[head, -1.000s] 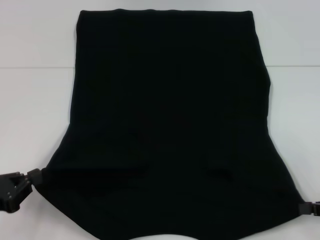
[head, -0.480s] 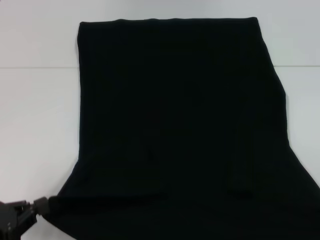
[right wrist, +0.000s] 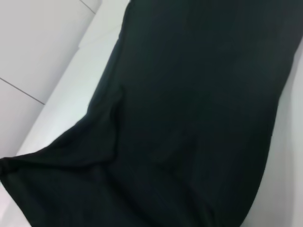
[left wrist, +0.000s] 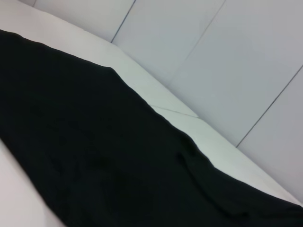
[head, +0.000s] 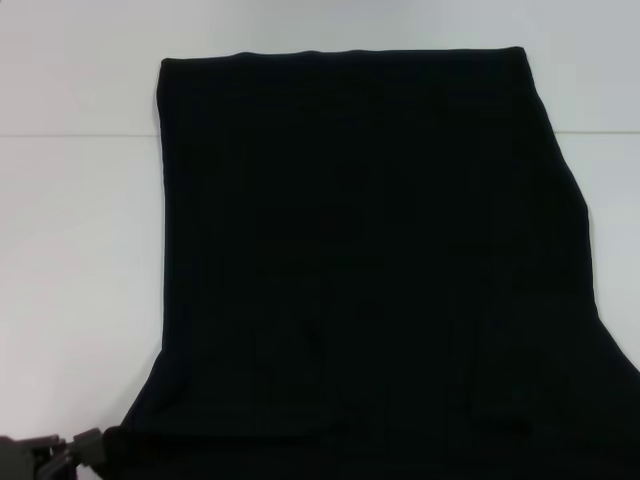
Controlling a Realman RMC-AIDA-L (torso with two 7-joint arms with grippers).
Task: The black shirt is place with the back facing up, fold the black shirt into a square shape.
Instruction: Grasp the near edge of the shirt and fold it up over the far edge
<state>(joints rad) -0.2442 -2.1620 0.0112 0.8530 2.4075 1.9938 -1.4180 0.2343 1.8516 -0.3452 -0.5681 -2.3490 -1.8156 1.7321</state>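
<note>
Black shirt (head: 370, 260) fills most of the head view, spread over the white table (head: 70, 250). Far edge is straight and lies flat near the back of the table. The sides run roughly parallel for most of the length, then flare outward toward me at the near end. No lettering showing, just plain black fabric. A few shallow creases in the lower middle.

My left gripper (head: 85, 447) is at the bottom left corner of the head view, right at the shirt's near left corner, touching the fabric edge. It looks clamped on that corner, with the fingertips closed on the fabric.

My right gripper isn't visible in the head view; the shirt runs off the right and bottom edges there. Can't tell its state.

Left wrist view: the shirt (left wrist: 94, 151) stretches away as a long dark band across the table (left wrist: 156, 90), with the white panelled wall (left wrist: 227, 61) behind it. One small pucker in the fabric partway along. No fingers in that view.

Right wrist view: the shirt (right wrist: 189, 118) covers nearly the whole frame, with a fold line running down from one edge and a bunched corner at the near end. The table (right wrist: 71, 94) shows alongside. No fingers there either.
</note>
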